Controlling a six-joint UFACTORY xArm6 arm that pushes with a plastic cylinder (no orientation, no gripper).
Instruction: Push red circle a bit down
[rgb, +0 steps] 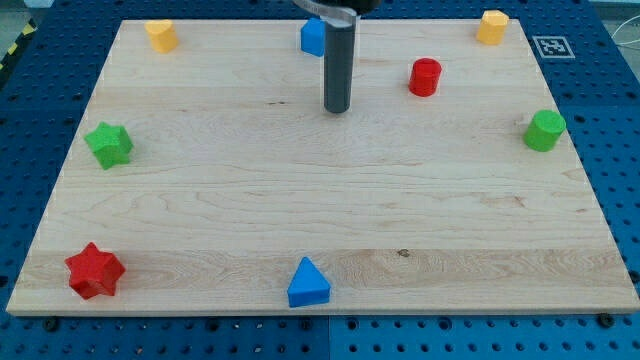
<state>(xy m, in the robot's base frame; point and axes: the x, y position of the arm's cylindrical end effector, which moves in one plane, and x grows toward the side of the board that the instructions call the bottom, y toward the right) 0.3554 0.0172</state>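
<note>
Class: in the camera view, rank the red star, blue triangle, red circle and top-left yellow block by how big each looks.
1. red star
2. blue triangle, close behind; both sit nearest the view's bottom, which may enlarge them
3. red circle and yellow block: too alike to rank

You are looking down on a pale wooden board (330, 215) with lengthwise grain; a small dark knot sits lower right of centre. It rests on a blue bench (612, 120) drilled with a regular grid of holes, showing along the left, right and bottom edges of the frame. Upper right, a black-and-white square marker (551, 46) lies beside the board. Upper left corner, a strip of yellow-black hazard tape (14, 50). Light is even, shadows soft.
</note>
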